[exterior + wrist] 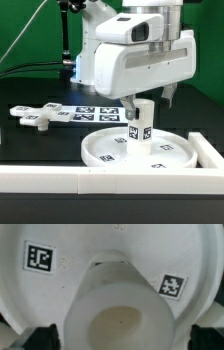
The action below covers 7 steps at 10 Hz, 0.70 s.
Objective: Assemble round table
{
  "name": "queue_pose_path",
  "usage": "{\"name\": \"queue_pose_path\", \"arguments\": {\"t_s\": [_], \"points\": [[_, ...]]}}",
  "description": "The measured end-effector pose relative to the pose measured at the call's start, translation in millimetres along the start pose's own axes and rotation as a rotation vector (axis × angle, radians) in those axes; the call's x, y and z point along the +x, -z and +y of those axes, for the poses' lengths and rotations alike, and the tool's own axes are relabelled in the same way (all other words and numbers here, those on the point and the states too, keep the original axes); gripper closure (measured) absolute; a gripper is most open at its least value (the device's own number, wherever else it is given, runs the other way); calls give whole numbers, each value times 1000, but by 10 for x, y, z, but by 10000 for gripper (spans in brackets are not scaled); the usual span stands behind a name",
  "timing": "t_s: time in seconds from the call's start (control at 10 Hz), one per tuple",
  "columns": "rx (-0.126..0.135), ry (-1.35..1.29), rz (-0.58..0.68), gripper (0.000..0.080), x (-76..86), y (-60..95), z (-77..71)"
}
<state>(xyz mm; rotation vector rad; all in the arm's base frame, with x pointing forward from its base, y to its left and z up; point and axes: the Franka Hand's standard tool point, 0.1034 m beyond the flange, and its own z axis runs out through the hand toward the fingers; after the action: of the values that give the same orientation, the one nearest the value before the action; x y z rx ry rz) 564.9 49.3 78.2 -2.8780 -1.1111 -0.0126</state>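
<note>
Directly beneath the gripper (150,103) stands the post (140,125), upright on the disc (100,150) at about its middle. The gripper hangs straight down over it with its jaws spread wide, one to each side of the post's top. In the wrist view the two dark fingertips (45,335) sit at the outer edges of the picture, and the post's round top fills most of the space between them. A narrow strip shows between each fingertip and the post, so the gripper looks open and has hold of nothing.

The disc lies flat on the black table (40,145), under and around the gripper. Its raised rim sits close against the white walls at the exterior view's front and right. Small square tags (40,258) show on the disc's floor to either side of the post, and more are on the post's own wall.

Away from the gripper, toward the exterior view's left, the cross-shaped piece (33,118) stands on its short stem on the table, well apart from the disc. The marker board (90,110) lies between that piece and the gripper, just behind the disc. The white wall (60,180) runs along the table's near edge, just beside the disc's rim.
</note>
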Motion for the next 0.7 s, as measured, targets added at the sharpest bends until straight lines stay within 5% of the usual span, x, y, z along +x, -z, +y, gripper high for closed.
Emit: {"name": "queue_pose_path", "arguments": {"t_s": [0.7], "points": [[-18, 530, -30, 150, -45, -28, 43]]}}
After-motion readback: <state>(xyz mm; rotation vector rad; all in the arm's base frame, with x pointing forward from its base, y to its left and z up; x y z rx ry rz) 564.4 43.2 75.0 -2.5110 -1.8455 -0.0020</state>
